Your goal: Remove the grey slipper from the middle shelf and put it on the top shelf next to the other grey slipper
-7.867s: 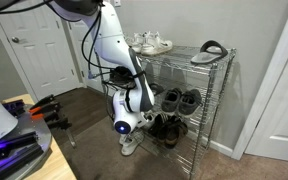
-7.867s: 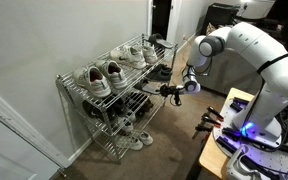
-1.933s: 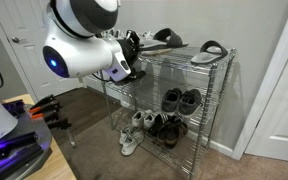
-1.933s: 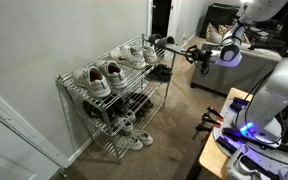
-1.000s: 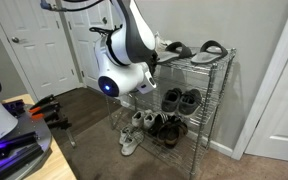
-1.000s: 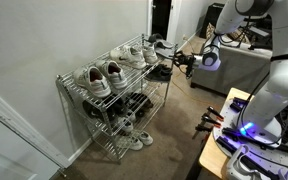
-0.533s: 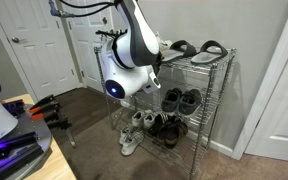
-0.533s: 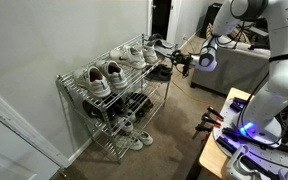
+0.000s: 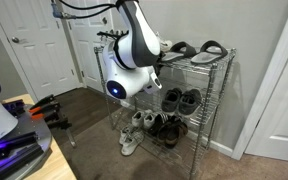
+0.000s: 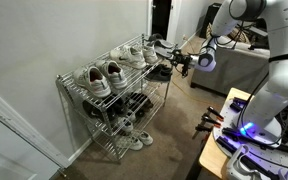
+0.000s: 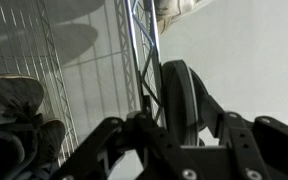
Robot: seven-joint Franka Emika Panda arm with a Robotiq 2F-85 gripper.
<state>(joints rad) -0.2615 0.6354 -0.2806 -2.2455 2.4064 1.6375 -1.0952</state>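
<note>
My gripper (image 11: pixel 177 125) is opening around the grey slipper (image 11: pixel 179 85), which stands edge-on between the fingers. In an exterior view the slipper (image 9: pixel 180 48) rests on the top shelf (image 9: pixel 199 64), close beside the other grey slipper (image 9: pixel 212 48) at the shelf's end. In an exterior view my gripper (image 10: pixel 174 63) is at the rack's far end, level with the top tier. The middle shelf (image 9: pixel 189 113) carries dark shoes (image 9: pixel 179 100).
White sneakers (image 10: pixel 134 52) sit on the rack's top. More shoes (image 9: pixel 162 127) fill the lowest tier and white sneakers (image 9: pixel 131 137) lie by its foot. A wall is right behind the rack. A desk with gear (image 9: pixel 24 140) is nearby, and a white door (image 9: pixel 44 50).
Over the last second my arm has moved the slipper slightly further along the top shelf toward its mate. In the last half second almost nothing has moved.
</note>
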